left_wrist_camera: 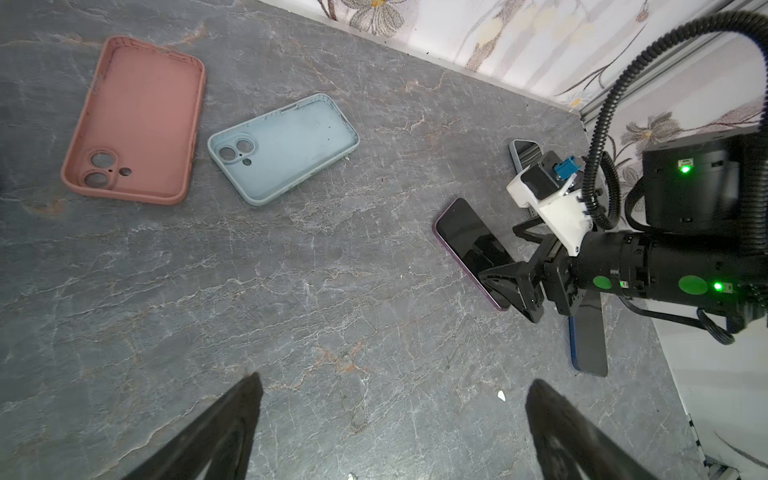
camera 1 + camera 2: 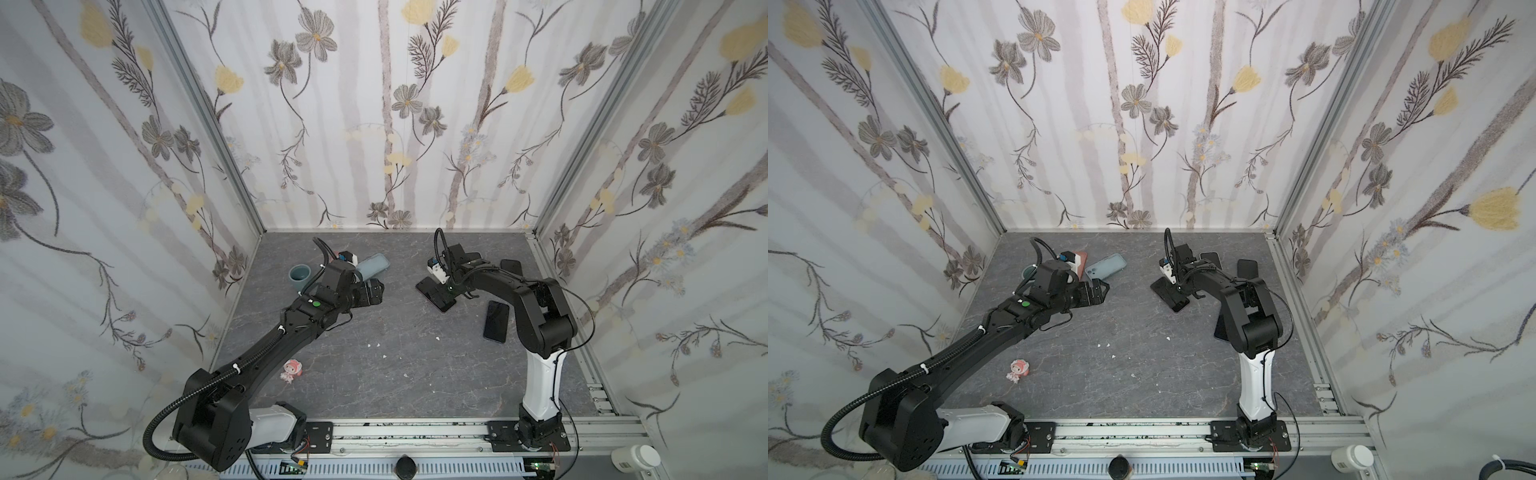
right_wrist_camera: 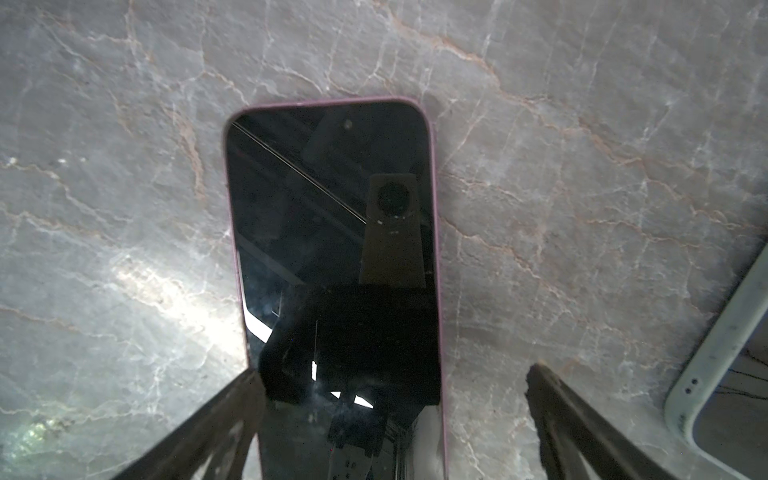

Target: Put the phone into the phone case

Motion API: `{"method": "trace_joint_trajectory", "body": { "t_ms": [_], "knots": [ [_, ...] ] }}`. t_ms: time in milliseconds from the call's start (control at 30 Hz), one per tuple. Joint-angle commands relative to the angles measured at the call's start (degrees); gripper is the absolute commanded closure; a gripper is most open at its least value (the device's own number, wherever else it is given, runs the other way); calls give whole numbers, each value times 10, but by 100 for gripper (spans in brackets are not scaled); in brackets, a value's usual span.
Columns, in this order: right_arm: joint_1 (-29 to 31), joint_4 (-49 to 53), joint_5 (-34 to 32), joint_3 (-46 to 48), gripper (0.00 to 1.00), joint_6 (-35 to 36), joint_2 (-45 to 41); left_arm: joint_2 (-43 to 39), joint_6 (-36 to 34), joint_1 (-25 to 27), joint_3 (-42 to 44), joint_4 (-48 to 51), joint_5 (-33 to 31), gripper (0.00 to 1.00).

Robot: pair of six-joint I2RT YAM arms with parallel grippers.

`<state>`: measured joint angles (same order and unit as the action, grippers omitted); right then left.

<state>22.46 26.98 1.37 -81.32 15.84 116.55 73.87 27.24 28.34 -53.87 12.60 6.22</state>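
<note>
The pink-edged phone (image 3: 332, 208), screen dark, lies flat under the right gripper (image 3: 390, 374); its jaws gape, holding nothing. The left gripper (image 1: 390, 386) gapes empty too.

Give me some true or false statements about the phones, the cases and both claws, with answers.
1. The pink case and the blue case both lie empty. True.
2. The right claw is shut on the purple-edged phone. False: it is open over the phone, which lies flat on the table.
3. The purple-edged phone lies screen up. True.
4. The left claw holds the blue case. False: it is open and empty, over bare table.
</note>
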Motion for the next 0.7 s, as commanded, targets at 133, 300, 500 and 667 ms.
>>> {"method": "trace_joint_trajectory", "body": {
  "t_ms": [133, 300, 500, 667],
  "knots": [
    [1, 47, -21, -2, 4, 31, 1, -15, 23, -1, 23, -17, -21, 0],
    [3, 49, -14, 2, 5, 32, -4, -38, 20, -2, 31, -8, -27, 0],
    [4, 57, -14, -7, 4, 44, 8, -46, 17, -2, 37, -6, -24, 0],
    [6, 78, -21, -20, 4, 40, 29, -57, 16, -3, 50, -14, -17, 0]
  ]
}}
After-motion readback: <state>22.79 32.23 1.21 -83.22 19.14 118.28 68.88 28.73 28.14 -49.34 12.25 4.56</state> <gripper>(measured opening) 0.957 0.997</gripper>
